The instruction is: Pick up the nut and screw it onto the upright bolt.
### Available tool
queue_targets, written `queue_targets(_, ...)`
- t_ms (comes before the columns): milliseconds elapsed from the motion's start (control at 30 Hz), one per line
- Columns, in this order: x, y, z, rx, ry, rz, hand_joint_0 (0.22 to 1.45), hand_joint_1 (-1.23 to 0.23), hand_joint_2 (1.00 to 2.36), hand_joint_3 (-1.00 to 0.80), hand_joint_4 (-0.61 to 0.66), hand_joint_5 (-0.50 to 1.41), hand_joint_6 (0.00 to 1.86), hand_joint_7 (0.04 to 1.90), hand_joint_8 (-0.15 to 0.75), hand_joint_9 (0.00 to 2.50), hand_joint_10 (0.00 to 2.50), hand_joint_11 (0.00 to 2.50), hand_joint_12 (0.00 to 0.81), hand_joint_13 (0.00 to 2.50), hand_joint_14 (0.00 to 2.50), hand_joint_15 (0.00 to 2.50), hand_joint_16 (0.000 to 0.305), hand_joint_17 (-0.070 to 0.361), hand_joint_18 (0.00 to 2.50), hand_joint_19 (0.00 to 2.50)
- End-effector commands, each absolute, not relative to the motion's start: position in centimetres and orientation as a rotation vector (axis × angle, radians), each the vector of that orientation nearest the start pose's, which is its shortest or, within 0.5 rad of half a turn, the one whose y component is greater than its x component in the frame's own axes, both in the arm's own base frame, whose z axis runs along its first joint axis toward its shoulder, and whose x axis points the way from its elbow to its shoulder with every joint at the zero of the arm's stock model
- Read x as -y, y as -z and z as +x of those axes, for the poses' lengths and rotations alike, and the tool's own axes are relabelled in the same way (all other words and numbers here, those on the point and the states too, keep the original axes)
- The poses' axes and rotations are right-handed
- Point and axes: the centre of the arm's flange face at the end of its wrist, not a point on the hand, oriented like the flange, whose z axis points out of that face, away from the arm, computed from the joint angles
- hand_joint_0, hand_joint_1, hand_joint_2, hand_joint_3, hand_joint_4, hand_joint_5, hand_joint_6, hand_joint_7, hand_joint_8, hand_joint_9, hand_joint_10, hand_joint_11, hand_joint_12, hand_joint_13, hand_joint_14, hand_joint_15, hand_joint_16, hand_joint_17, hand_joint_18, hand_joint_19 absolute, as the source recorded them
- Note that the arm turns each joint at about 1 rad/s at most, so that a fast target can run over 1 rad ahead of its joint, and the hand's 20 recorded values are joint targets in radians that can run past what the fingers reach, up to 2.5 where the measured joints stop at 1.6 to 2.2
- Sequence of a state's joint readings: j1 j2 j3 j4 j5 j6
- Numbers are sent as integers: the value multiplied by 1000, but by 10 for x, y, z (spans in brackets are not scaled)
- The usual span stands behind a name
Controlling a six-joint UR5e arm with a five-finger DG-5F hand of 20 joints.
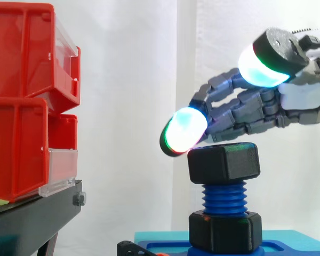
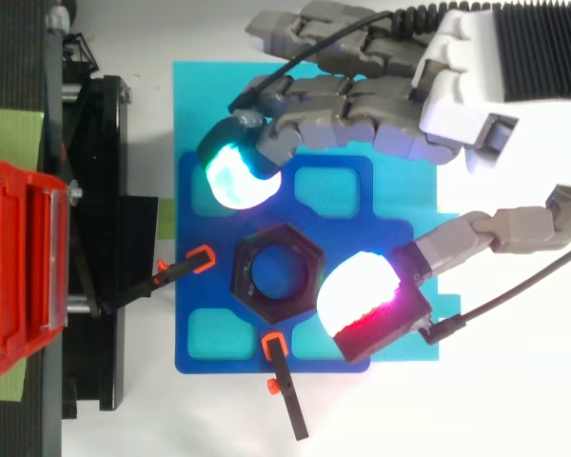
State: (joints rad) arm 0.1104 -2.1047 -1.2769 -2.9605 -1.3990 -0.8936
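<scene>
Far left: red bins (image 1: 21, 101) on the black stand (image 1: 32, 213), well clear of the work.

Centre: blue bolt (image 1: 224, 198) stands upright on the blue fixture plate (image 2: 195, 314). The nut (image 1: 224, 162) sits level on the bolt's top end, with bare threads below it down to a second black nut (image 1: 225, 232) at the foot. In the top view the bolt end shows through the nut's bore.

Right: hand (image 2: 457, 105) comes in from the right edge, spread wide with fingers near straight, holding nothing.

One fingertip (image 1: 185, 130) hangs just above the nut's upper-left corner; can't tell whether it touches. The thumb pad (image 2: 362, 290) is lower right of the nut from above, and sits well higher in the side view.

Key relation: the nut lies below the hand, between the two pads, with its axis vertical. My read is the nut is started but not run down. Next move needs a drop to straddle the flats, then a twist about that axis. Risk: the pads close at uneven heights and cock the nut.
</scene>
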Motion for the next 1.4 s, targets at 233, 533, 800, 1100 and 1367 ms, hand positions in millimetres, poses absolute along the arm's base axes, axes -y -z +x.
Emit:
queue_targets(233, 73, -319, 698, -1557, -460, 591, 434, -428, 1000, -500, 219, -125, 502, 711, 265, 485, 0, 0, 331, 104, 0, 0, 42, 94, 0, 0)
queue_targets(533, 74, -319, 698, -1555, -459, 590, 456, -446, 1000, -500, 252, -51, 503, 780, 234, 838, 0, 0, 261, 315, 0, 0, 33, 75, 0, 0)
queue_targets(800, 74, -320, 697, -1556, -462, 592, 477, -454, 1000, -500, 241, 8, 504, 868, 216, 1141, 0, 0, 207, 487, 0, 0, 25, 56, 81, 0)
queue_targets(1100, 78, -334, 690, -1561, -455, 592, 490, -473, 1000, -500, 126, 56, 505, 1076, 186, 1363, 0, 0, 191, 641, 0, 0, 19, 44, 227, 0)
queue_targets(1367, 79, -338, 685, -1576, -446, 597, 497, -476, 1000, -500, 120, 56, 505, 1105, 197, 1463, 0, 0, 192, 755, 0, 0, 17, 38, 328, 0)
